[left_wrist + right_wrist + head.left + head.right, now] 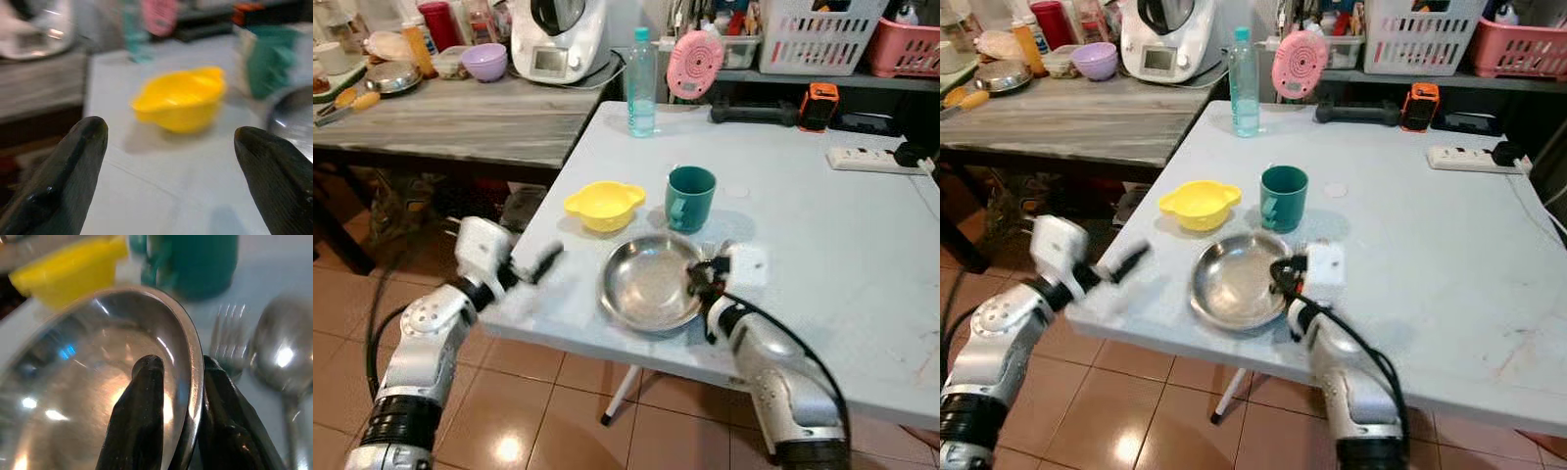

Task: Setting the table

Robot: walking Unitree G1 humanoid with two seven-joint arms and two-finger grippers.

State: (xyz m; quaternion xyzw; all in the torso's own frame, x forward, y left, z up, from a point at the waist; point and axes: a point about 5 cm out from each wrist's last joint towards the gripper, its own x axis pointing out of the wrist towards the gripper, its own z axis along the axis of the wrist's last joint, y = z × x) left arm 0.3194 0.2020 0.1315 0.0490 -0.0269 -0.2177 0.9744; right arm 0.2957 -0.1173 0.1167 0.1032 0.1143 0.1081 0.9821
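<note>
A steel plate [648,285] lies near the front edge of the white table [803,225]. My right gripper [695,277] is shut on the plate's right rim, one finger [142,406] inside and the other outside. A fork [227,340] and a spoon [279,350] lie just right of the plate. Behind it stand a green mug [690,198] and a yellow bowl [604,205]. My left gripper [540,264] hovers open over the table's front left corner, pointing at the yellow bowl [181,100], holding nothing.
A water bottle [641,83] stands at the table's far left. A power strip [867,159] lies at the far right. A grey wooden counter [460,117] with a purple bowl [484,61] and an appliance [558,39] stands to the left. Tiled floor lies below.
</note>
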